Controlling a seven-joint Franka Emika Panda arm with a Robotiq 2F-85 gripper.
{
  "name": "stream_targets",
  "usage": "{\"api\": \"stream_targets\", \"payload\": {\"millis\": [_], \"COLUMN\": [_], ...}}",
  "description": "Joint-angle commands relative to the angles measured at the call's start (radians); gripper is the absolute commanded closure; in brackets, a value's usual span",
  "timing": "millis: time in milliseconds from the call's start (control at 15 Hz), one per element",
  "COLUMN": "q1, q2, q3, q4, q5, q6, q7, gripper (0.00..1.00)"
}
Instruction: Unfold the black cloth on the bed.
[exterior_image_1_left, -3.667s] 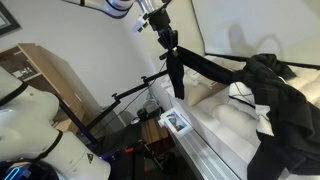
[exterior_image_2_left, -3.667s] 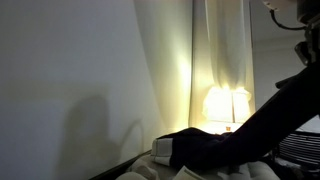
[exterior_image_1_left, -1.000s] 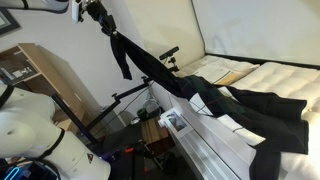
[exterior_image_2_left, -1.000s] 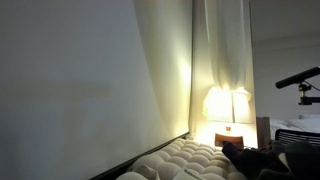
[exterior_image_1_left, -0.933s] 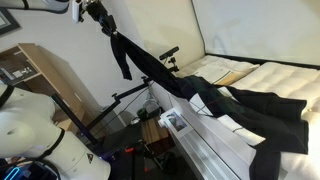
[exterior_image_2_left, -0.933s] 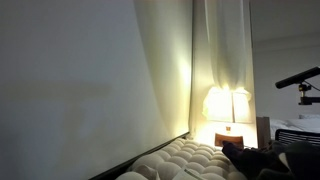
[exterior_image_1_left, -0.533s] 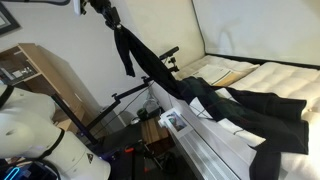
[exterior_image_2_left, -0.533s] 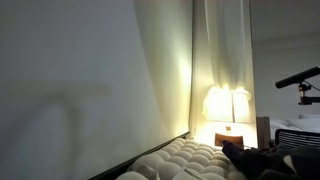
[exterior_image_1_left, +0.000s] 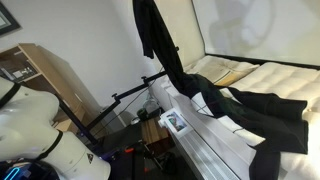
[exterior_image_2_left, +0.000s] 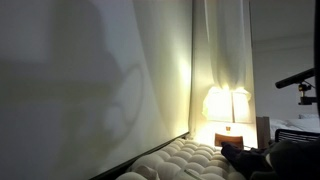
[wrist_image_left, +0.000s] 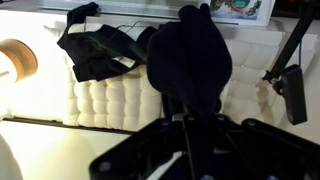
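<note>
Tension explains the pose, we judge: the gripper (wrist_image_left: 187, 120), clenched on the black cloth (exterior_image_1_left: 152, 35), holds one end high at twelve o'clock while the rest trails to four o'clock onto the bed (exterior_image_1_left: 285, 75), so folds may drop open.

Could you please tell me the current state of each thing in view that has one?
gripper: shut on the black cloth.
black cloth: one end held high, the rest lying across the bed.
bed: quilted mattress, partly covered by the black cloth.
lamp: lit.
</note>
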Motion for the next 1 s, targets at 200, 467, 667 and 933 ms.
{"api": "stream_targets", "payload": {"millis": [200, 467, 667, 933], "q1": [-0.023, -0.021, -0.021, -0.024], "q2": [0.133, 0.144, 0.143, 0.184], "q3": [-0.02, -0.017, -0.017, -0.022], "q4": [0.133, 0.15, 0.155, 0.153], "q5": [-0.001, -0.002, -0.002, -0.034], "q6": [-0.038, -0.046, -0.05, 0.013], "q7": [0.001, 0.002, 0.002, -0.015], "gripper": [0.91, 0.91, 0.93, 0.94]}}
